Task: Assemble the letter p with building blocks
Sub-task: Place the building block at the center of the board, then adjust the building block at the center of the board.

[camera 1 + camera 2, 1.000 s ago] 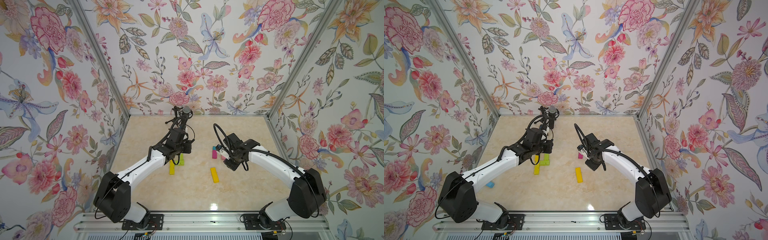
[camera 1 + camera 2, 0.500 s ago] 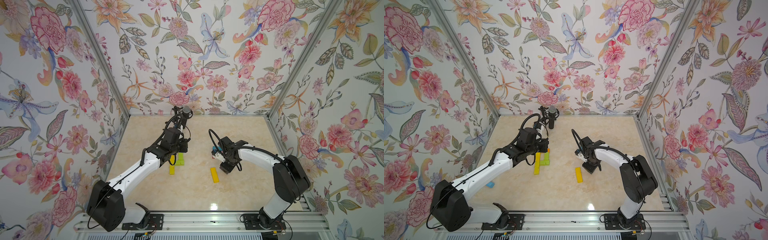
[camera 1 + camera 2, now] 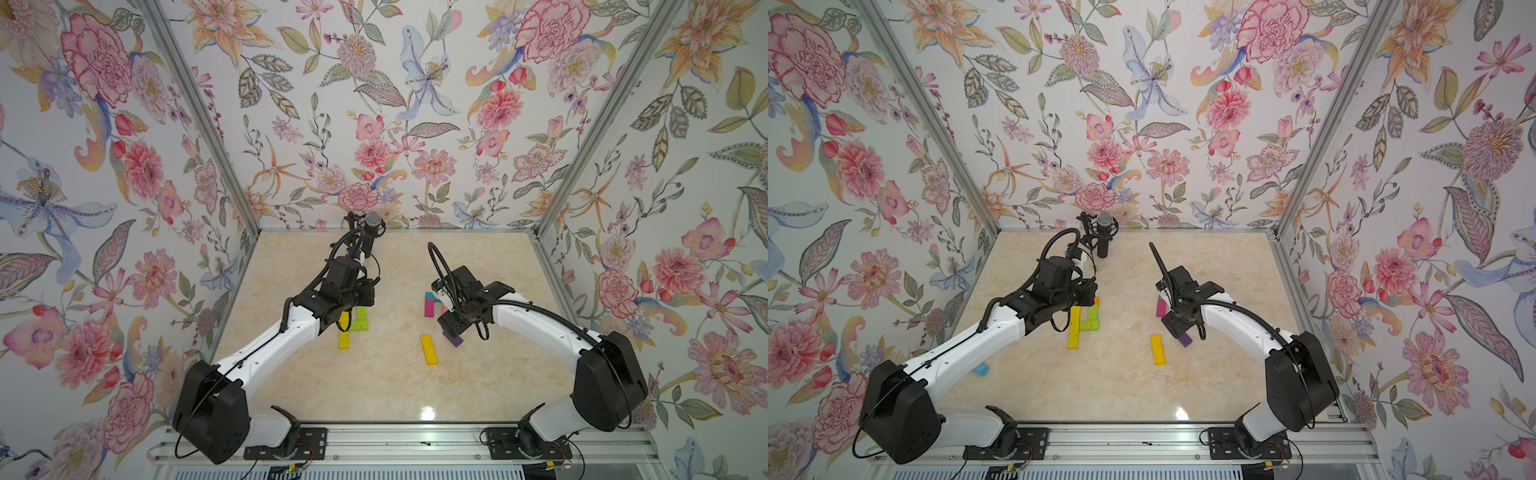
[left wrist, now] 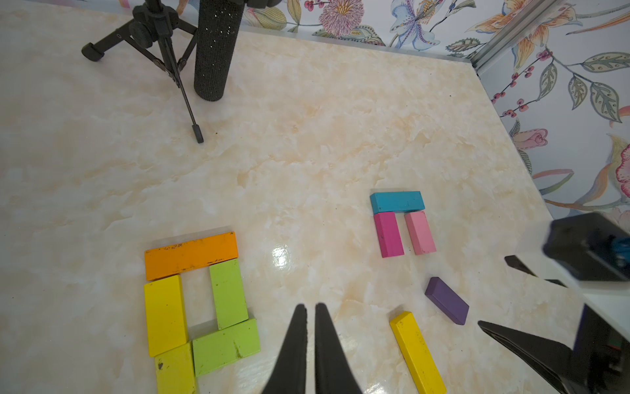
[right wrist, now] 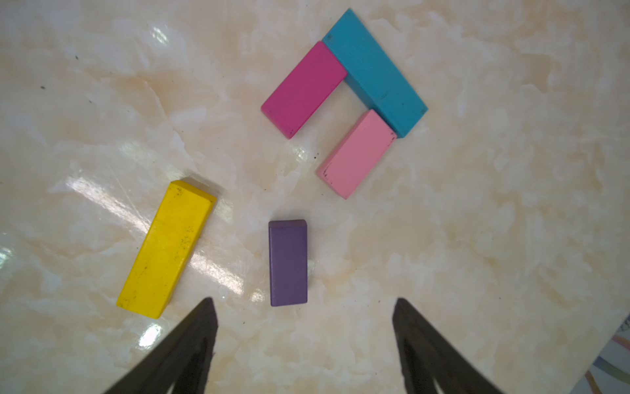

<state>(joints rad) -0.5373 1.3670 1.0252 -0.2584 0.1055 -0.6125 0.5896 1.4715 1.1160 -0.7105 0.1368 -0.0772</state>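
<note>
An orange block, two yellow blocks and two lime blocks lie joined in a P-like shape. My left gripper hovers just right of it, shut on nothing. Further right, a teal block caps a magenta block and a pink block. A purple block lies flat, just ahead of my right gripper, whose fingers stand wide open and touch nothing. A long yellow block lies loose beside it.
A black microphone on a tripod stands at the back of the marble table, behind the left arm. A light blue block lies alone near the left wall. Floral walls enclose three sides.
My right gripper has opened wide, and the purple block now lies free on the table in front of it. The left arm has shifted only slightly.
</note>
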